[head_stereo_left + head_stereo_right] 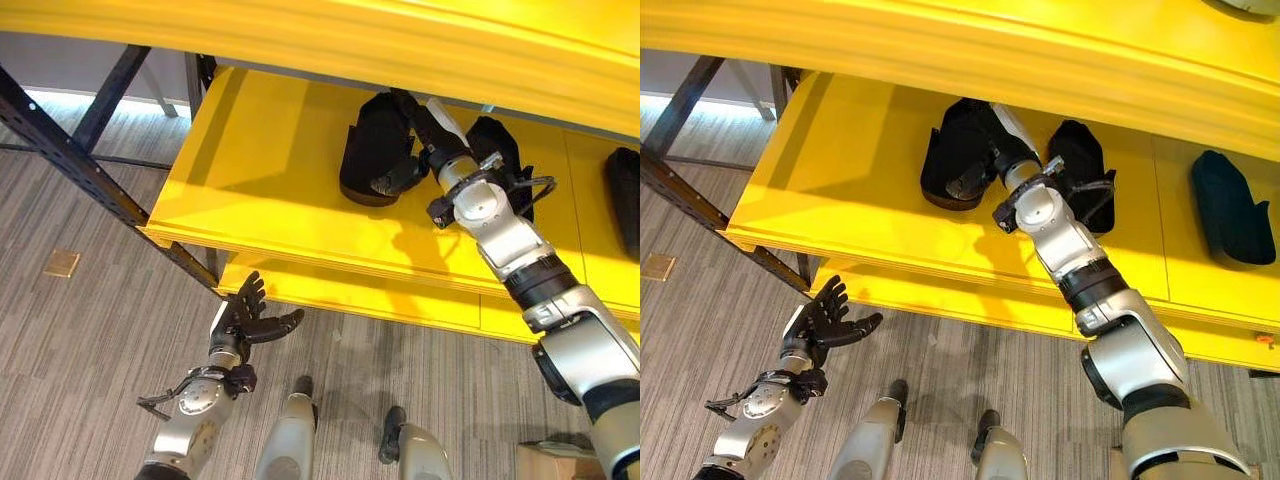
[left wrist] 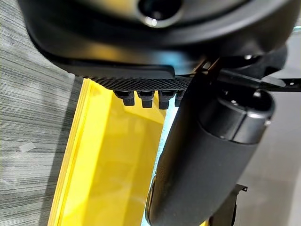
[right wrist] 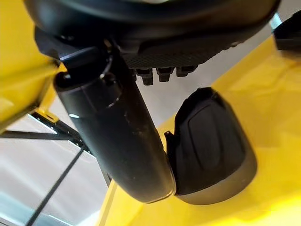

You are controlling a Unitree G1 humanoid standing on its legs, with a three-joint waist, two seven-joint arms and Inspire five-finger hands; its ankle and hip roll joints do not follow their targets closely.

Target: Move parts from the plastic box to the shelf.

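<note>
A rounded black part [image 1: 370, 150] lies on the middle board of the yellow shelf [image 1: 270, 170]. My right hand [image 1: 420, 135] reaches in over it with straight fingers. In the right wrist view its thumb [image 3: 117, 136] rests against the side of the part [image 3: 211, 146] without curling round it. Behind my right wrist lies a second black part [image 1: 1080, 155], and a third black part [image 1: 1230, 210] sits farther right on the same board. My left hand [image 1: 245, 315] hangs open and empty, low before the shelf's front edge.
An upper yellow board [image 1: 400, 40] overhangs the middle one, and a lower board [image 1: 350, 285] juts out beneath. A dark metal frame strut [image 1: 80, 160] runs diagonally at the left. The left end of the middle board is bare. A cardboard box corner [image 1: 550, 460] shows at the bottom right.
</note>
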